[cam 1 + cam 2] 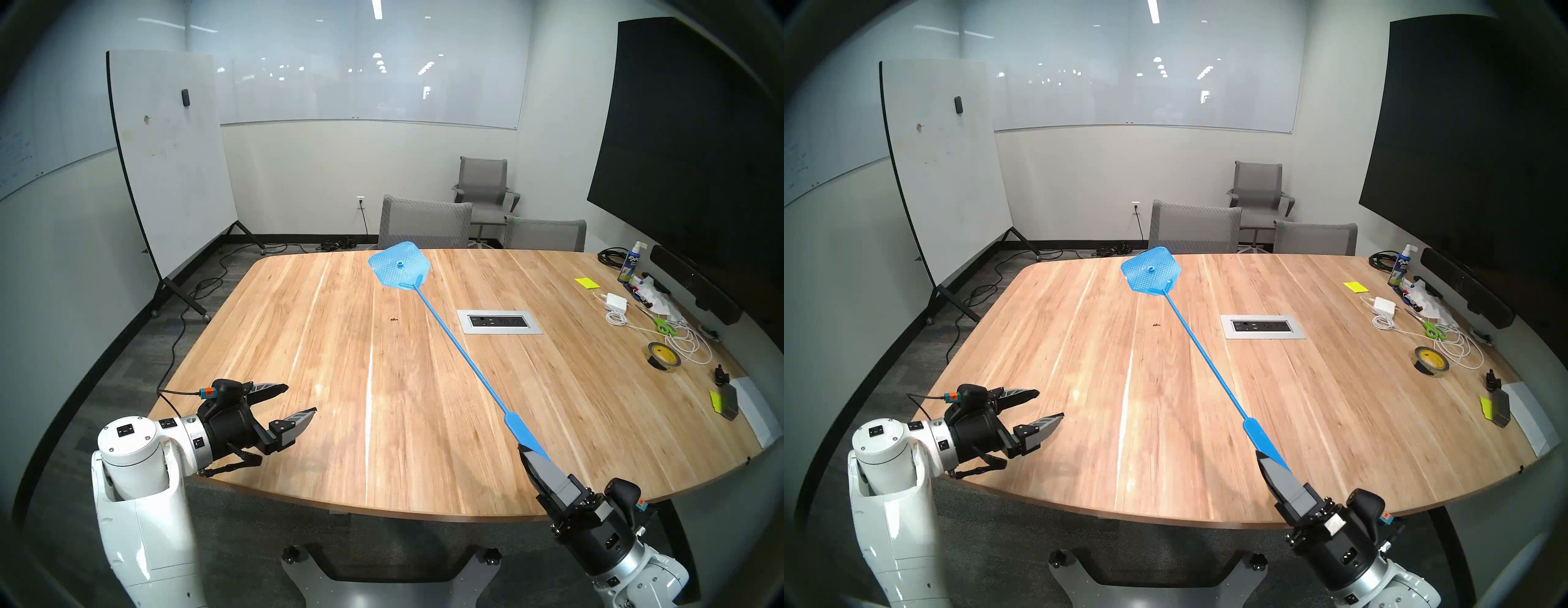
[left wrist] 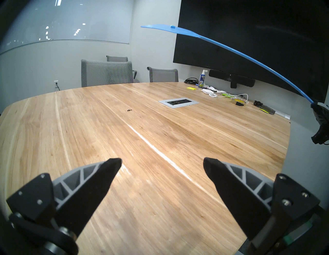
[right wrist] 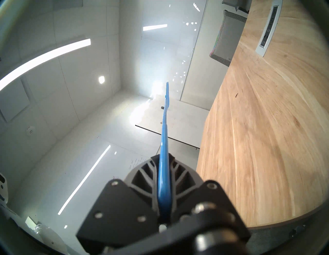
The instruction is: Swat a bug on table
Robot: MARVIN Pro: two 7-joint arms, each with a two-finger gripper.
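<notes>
Right tool (image 1: 528,453) is pinched on the flat grip end of the blue swatter (image 1: 462,346), fingers pressed against both faces of the handle as the right wrist view shows. Swatter is raised, its shaft slanting up and away over the desk (image 1: 297,424); the left wrist view shows the head (image 2: 158,28) high above the wood, face roughly level. Bug (image 1: 394,319) sits on the bare planks near mid-desk, left of the silver outlet panel (image 1: 499,321), well apart from the clutter at the right edge. In the head views the swatter head (image 1: 400,265) lies beyond the bug and a little right of it, and the shaft passes just right of the speck, so the aim looks slightly off. Judgement: this is the wind-up before the strike. To do it well, swing the wrist a touch leftward and draw back a little so the head's middle, not the shaft, comes over the bug; then bring it down flat, mesh parallel to the desk, in one quick stroke. The long thin shaft will likely flex and lag, so allow for whip. Grip is far out at the handle's tip; a hard landing could twist it between the fingers. Left tool (image 1: 292,403) hovers spread wide over the near left corner, holding nothing, clear of the swing.
</notes>
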